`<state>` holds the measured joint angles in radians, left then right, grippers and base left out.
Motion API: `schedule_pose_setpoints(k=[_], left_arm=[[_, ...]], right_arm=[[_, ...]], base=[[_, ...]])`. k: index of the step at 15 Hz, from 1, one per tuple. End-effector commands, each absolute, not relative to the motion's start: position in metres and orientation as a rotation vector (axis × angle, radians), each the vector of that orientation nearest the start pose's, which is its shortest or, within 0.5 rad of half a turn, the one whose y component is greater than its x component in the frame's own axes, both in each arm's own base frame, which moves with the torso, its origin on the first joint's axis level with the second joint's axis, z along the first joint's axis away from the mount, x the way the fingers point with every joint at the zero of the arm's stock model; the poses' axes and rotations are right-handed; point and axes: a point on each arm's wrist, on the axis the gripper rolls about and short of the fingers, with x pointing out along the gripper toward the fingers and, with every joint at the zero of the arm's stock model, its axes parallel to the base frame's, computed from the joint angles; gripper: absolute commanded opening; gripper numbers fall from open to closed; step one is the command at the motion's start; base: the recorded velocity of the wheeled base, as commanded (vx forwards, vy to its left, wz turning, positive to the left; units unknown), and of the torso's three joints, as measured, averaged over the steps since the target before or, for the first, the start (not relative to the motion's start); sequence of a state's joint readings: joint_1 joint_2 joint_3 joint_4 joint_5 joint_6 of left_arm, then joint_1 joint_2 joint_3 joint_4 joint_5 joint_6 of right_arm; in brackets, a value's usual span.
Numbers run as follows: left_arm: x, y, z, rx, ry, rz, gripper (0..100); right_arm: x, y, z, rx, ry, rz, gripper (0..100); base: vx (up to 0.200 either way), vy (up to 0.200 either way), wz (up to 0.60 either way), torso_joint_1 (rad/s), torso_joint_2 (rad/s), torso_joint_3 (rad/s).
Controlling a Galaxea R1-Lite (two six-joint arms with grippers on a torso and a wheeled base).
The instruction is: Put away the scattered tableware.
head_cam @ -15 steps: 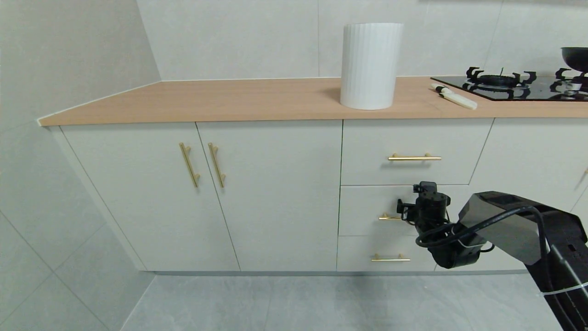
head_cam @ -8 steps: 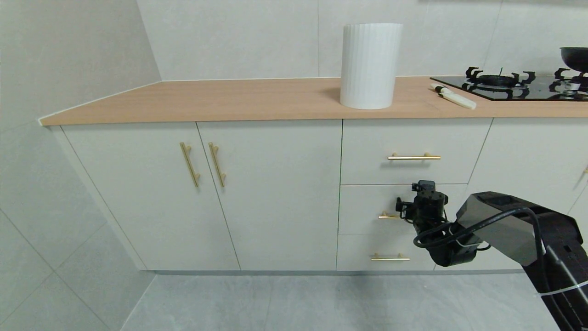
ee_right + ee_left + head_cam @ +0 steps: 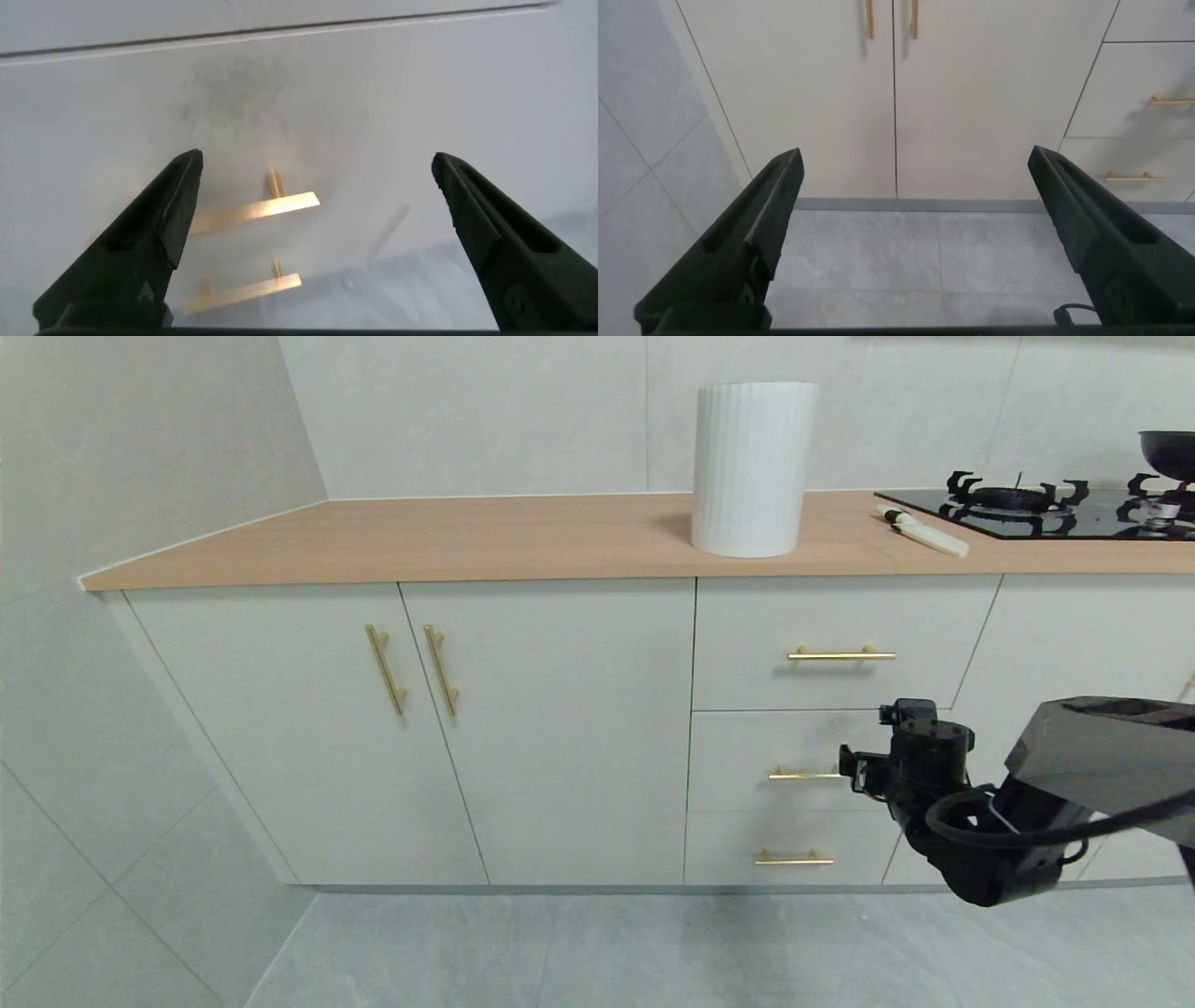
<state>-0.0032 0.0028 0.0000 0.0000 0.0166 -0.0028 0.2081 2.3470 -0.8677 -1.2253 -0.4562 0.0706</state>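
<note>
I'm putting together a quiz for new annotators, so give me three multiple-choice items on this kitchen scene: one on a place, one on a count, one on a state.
1. Where does the white ribbed canister stand? A on a shelf; B on the wooden countertop; C in a sink.
2. How many gold-handled drawers are stacked under the countertop? A two; B three; C five.
3. In what state is the right gripper? A open; B shut on a handle; C shut on a spoon.

Answers: 1 B, its base rests on the wood. 2 B, three drawer fronts sit one above another. 3 A, its fingers stand wide apart in front of the middle drawer's handle.
</note>
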Motion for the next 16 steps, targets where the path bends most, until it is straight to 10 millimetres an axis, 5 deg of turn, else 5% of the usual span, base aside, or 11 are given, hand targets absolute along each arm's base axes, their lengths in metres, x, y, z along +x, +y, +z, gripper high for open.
schedule_pose_setpoints(k=[1,3,4,8,11,12,16], left_arm=[[-0.023,0.000,0.076,-0.003,0.003,0.014,100],[-0.023,0.000,0.076,-0.003,0.003,0.014,100],[-0.023,0.000,0.076,-0.003,0.003,0.014,100],[-0.023,0.000,0.076,-0.003,0.003,0.014,100],[-0.023,0.000,0.076,-0.003,0.003,0.014,100],[-0.023,0.000,0.076,-0.003,0.003,0.014,100],[-0.023,0.000,0.076,-0.003,0.003,0.014,100]], right_arm=[[0.319,0.079,0.080,0.011,0.153,-0.186,100],[0.297,0.073,0.089,0.022,0.113,-0.188,100],[0.261,0.063,0.110,0.041,0.041,-0.207,100],[0.187,0.041,0.151,0.021,-0.092,-0.215,100],[0.153,0.030,0.182,0.022,-0.240,-0.266,100],[0.129,0.024,0.184,-0.002,-0.256,-0.284,100],[0.083,0.011,0.189,-0.012,-0.257,-0.288,100]], base=[[0.000,0.000,0.00,0.000,0.00,0.000],[0.000,0.000,0.00,0.000,0.00,0.000],[0.000,0.000,0.00,0.000,0.00,0.000],[0.000,0.000,0.00,0.000,0.00,0.000],[0.000,0.000,0.00,0.000,0.00,0.000],[0.000,0.000,0.00,0.000,0.00,0.000],[0.000,0.000,0.00,0.000,0.00,0.000]])
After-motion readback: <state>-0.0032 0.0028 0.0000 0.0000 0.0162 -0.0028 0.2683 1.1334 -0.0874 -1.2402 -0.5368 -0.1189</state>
